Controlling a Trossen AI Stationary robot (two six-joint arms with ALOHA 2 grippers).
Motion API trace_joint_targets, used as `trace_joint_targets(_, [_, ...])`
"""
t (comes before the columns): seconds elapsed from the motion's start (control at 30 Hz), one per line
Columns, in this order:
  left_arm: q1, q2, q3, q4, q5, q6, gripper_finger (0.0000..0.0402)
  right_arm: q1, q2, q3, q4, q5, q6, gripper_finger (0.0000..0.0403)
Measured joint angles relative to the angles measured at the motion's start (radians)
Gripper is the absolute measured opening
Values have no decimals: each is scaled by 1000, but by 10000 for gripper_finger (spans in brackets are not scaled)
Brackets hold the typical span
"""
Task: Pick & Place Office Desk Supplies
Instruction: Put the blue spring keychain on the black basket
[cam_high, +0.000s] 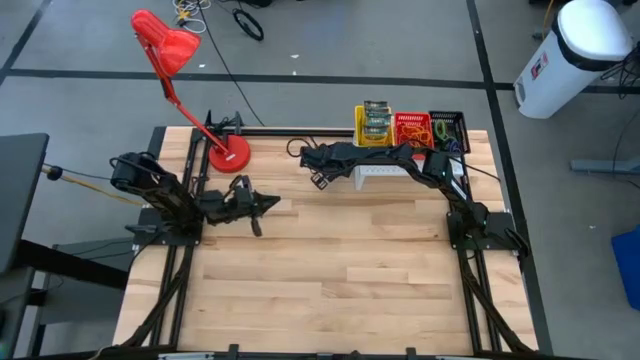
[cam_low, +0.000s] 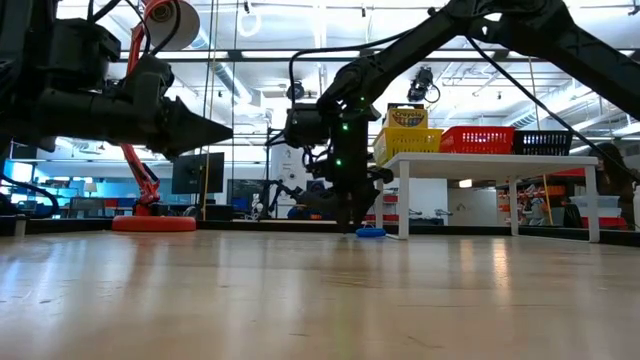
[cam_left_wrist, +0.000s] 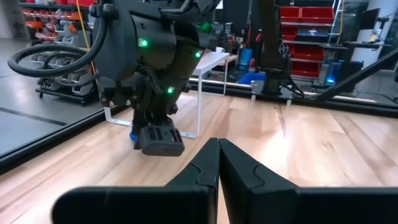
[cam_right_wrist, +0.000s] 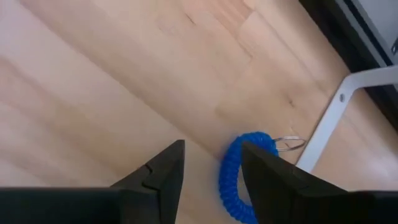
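Right end effector (cam_right_wrist: 208, 171) open over blue coil wristband (cam_right_wrist: 239, 174).

Right pincer (cam_right_wrist: 210, 168) parted, pointing down at tabletop; left pincer (cam_left_wrist: 219, 163) closed, hovering level.

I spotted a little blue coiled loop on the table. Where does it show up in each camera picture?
High view: not discernible, hidden under the right gripper.
Low view: blue coil on the tabletop, centre, beside the white stand's leg.
Left wrist view: only a blue sliver behind that gripper.
Right wrist view: between the jaws.
Shared landmark: the white stand's leg.
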Motion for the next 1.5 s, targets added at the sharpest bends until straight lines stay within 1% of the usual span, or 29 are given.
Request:
trace_joint_targets(0.27, [0,0,0,4,9,9,11,24,0,0,10,30,169,167])
trace_joint_targets(0.4, [0,0,0,4,30,9,11,30,0,0,13,34,265,167])
trace_joint_targets(0.53, [0,0,-1,4,56,11,11,44,1,0,33,76,323,167])
trace_joint_targets(0.7, [0,0,-1,4,69,8,11,58,9,0,75,116,317,167])
trace_joint_targets(0.9, [0,0,-1,4,110,8,11,55,22,0,77,118,307,167])
trace_joint_targets(1.0, [0,0,-1,4,114,8,11,51,28,1,85,115,310,163])
trace_joint_targets(1.07, [0,0,-1,3,114,8,11,51,33,0,79,115,320,152])
trace_joint_targets(1.13, [0,0,-1,3,114,8,11,51,34,-1,80,127,339,130])
trace_joint_targets(1.2, [0,0,-1,3,120,5,11,51,34,0,82,153,349,98])
trace_joint_targets(1.33, [0,0,-1,3,121,-1,11,57,34,0,70,192,345,21])
trace_joint_targets(1.4, [0,0,-1,3,121,-2,11,65,34,0,53,208,309,8])
trace_joint_targets(1.5, [0,0,-1,3,120,-2,11,68,33,0,15,204,257,12])
